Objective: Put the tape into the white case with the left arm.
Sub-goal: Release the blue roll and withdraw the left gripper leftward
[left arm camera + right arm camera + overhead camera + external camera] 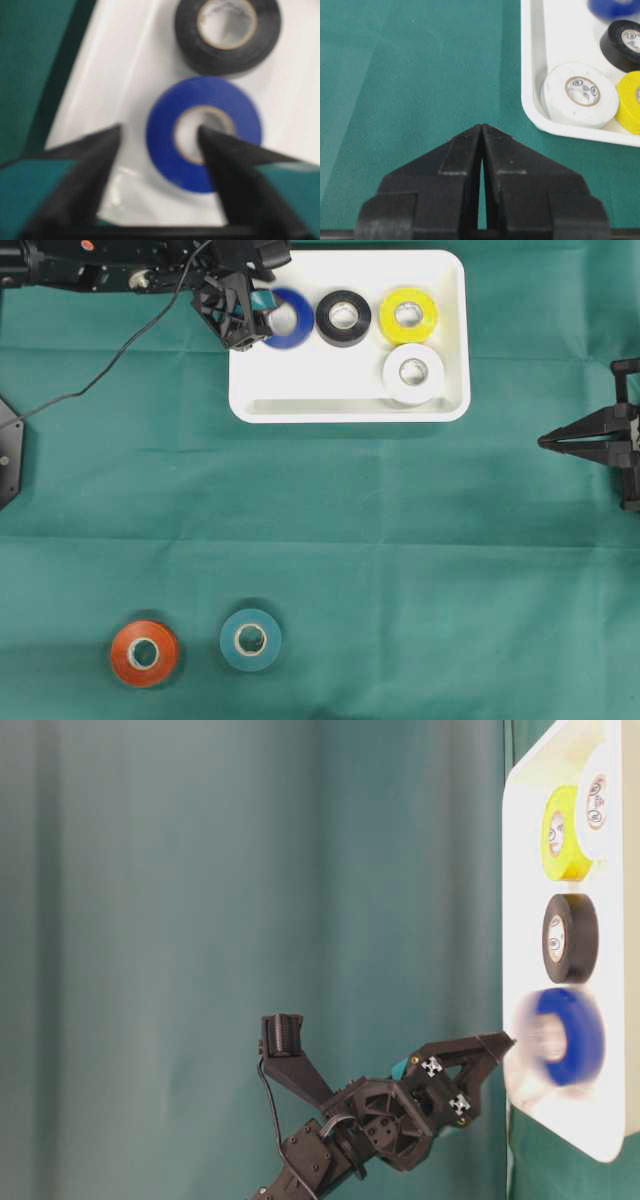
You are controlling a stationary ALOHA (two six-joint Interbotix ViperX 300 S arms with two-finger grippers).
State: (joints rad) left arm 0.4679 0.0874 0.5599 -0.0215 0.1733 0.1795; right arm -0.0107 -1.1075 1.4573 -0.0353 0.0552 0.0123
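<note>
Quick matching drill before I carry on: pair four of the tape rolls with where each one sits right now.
Rolls:
1. blue roll
2. white roll
3. orange roll
4. black roll

Places:
A. on the cloth, left of the teal roll
B. in the case, under the yellow roll
C. in the case, at the left fingers
D. in the case, middle of the top row

Pairs: 1-C, 2-B, 3-A, 4-D

white case [350, 405]: blue roll [295, 320], black roll [343, 317], yellow roll [408, 316], white roll [413, 373] held inside | left end effector [262, 312]: placed at blue roll, fingers spread | worktop [400, 540]: orange roll [145, 652], teal roll [250, 639] seen near front edge
</note>
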